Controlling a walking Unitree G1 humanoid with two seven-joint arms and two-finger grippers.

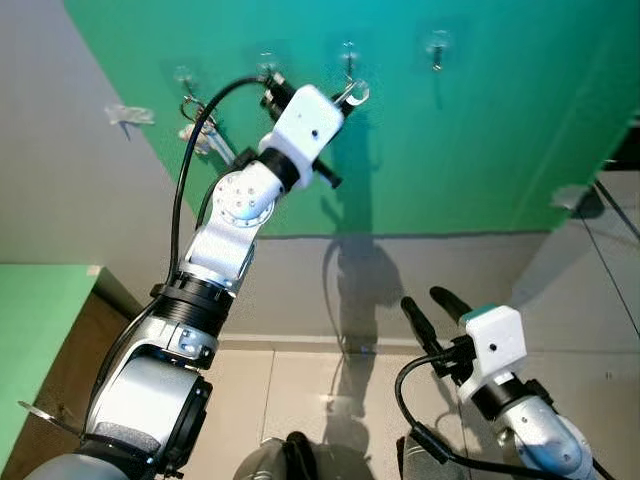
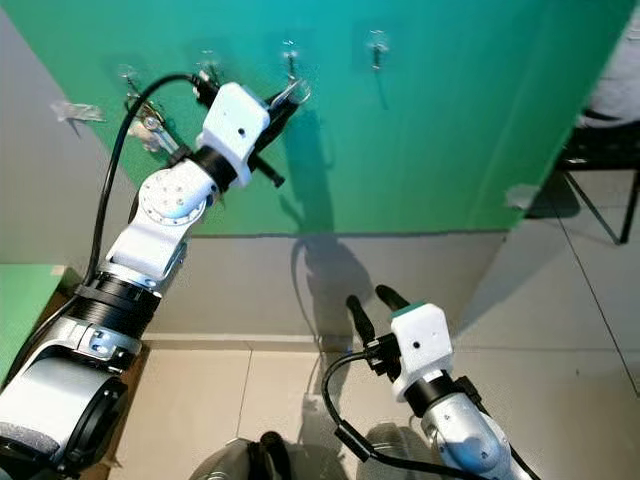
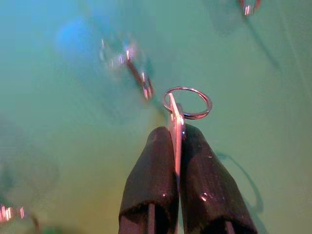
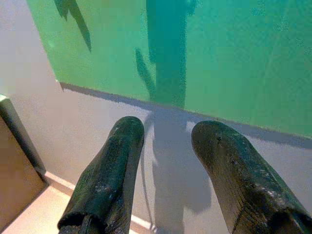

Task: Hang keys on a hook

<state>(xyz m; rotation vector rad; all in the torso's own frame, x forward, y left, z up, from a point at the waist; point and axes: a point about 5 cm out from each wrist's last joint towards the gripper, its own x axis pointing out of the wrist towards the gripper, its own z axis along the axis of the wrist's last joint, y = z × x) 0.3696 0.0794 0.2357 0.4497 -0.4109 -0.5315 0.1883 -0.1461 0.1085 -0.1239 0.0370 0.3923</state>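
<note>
Upper middle of the frame, the hook (image 1: 349, 60) stands bare, green wall (image 1: 480, 130) open around it; left, another hook (image 1: 190, 100) already carries hanging keys (image 1: 205, 135).

green upper wall (image 1: 480, 130) over a grey lower band (image 1: 300, 290), pale tiled floor (image 1: 300, 390) below

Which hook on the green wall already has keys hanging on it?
The leftmost hook on the green wall: a bunch of keys hangs from it. The other three hooks are bare. The left tool holds a key ring near the third.
</note>
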